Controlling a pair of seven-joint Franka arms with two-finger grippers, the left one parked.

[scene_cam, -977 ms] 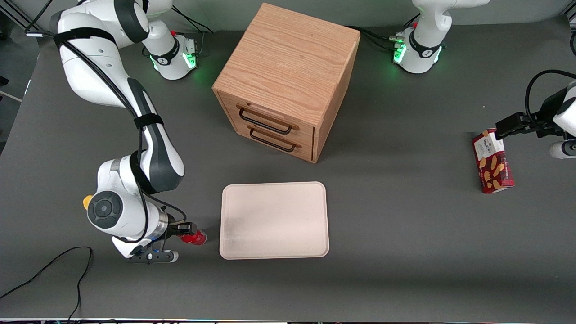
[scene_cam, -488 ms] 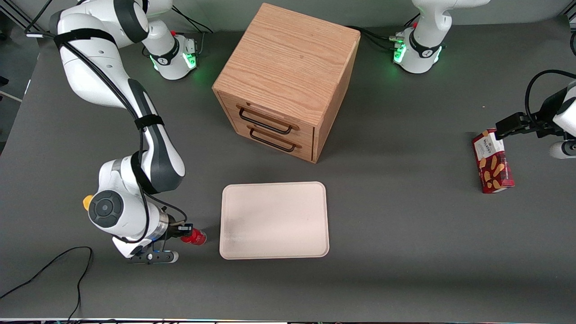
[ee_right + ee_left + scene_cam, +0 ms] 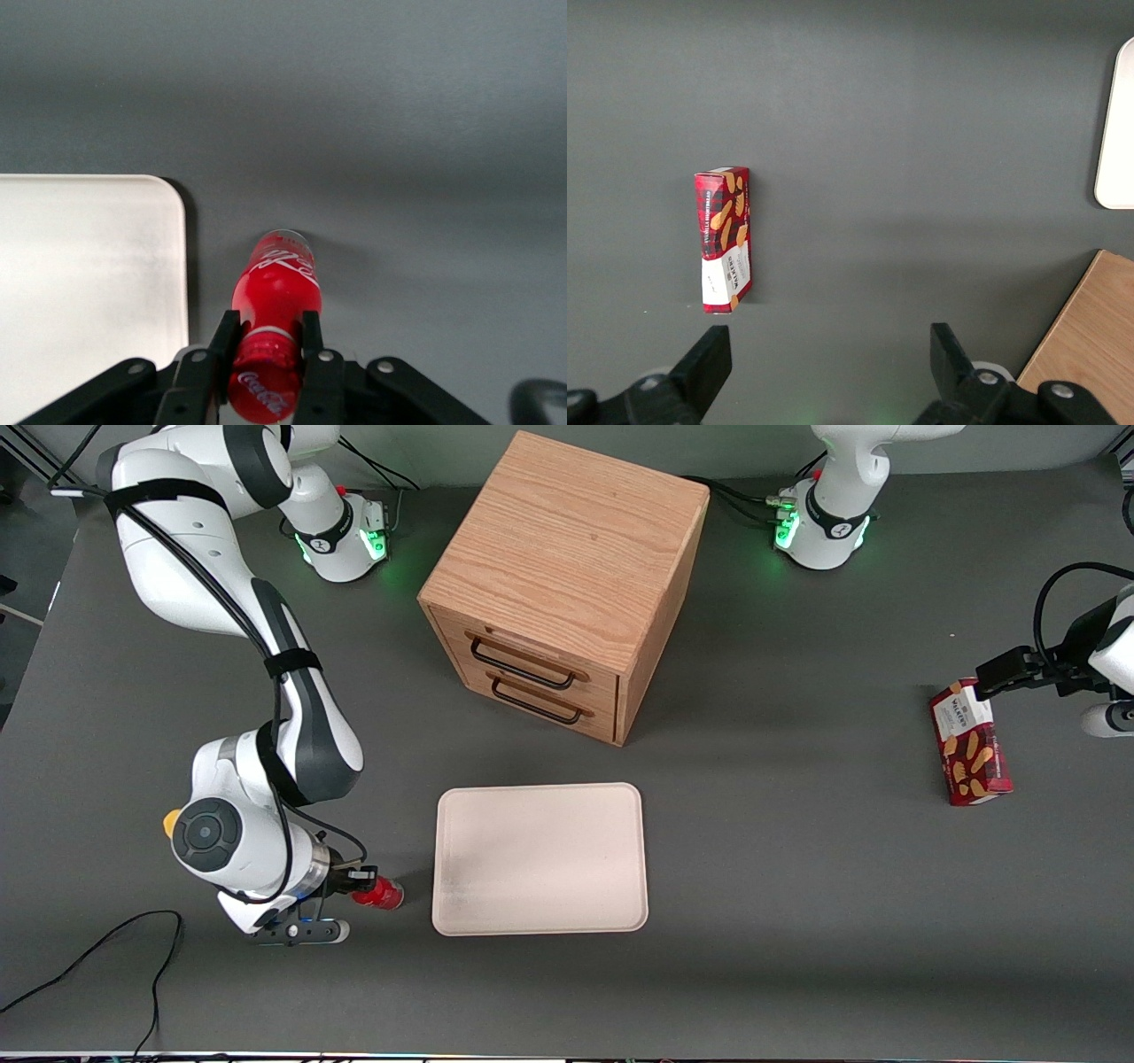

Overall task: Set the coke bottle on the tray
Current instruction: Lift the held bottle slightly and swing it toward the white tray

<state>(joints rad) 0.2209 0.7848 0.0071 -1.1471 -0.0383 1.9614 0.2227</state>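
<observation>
Gripper pinching coke bottle by neck, low over bench, tray just beside. Lift enough to clear rim before carrying across, keep grip firm.

White arm segments, dark grey joints, black cable (strapped), black hand.

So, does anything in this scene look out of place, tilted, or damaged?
Nothing looks damaged or spilled. The coke bottle stands upright beside the tray, gripped at the neck by the end effector. The biscuit box lies flat toward the parked arm's end. The cabinet stands turned at an angle to the tray, its drawers shut.
</observation>
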